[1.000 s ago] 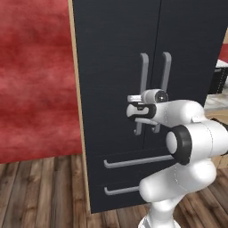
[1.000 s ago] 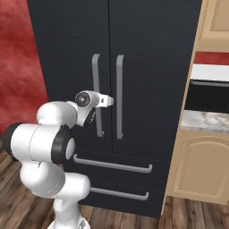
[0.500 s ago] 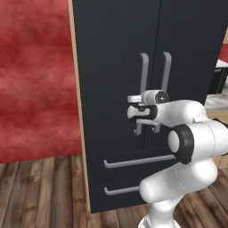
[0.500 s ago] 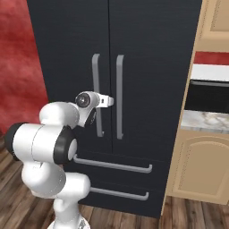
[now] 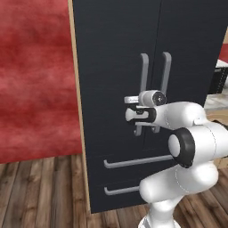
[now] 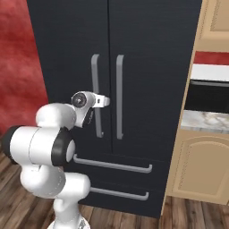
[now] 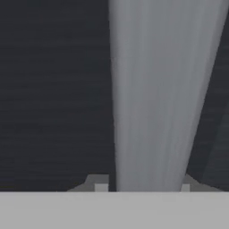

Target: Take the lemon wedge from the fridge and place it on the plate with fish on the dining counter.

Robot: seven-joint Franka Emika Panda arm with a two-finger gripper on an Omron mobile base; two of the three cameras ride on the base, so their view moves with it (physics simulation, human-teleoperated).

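Observation:
The fridge [image 5: 116, 53] [image 6: 147, 36] stands tall and black in front of me with both doors closed. My gripper [image 5: 137, 124] [image 6: 95, 109] is at about the middle of the left door's grey bar handle [image 5: 143, 71] [image 6: 95, 76]. In the hand view that handle [image 7: 156, 89] fills the gap between the two fingertips, and my gripper [image 7: 143, 185] is shut on it. The lemon wedge is hidden behind the closed doors. The plate with fish and the dining counter are out of view.
The right door's handle [image 6: 119, 89] runs close beside the held one. Two drawer handles [image 5: 138, 161] [image 6: 112, 164] lie below. A red wall [image 5: 35, 80] is on the left, a tan cabinet [image 6: 201, 165] with a marble top [image 6: 205, 120] on the right, over a wooden floor [image 5: 40, 187].
The fingers have closed in on the left door handle. The arm and the fridge doors have barely moved.

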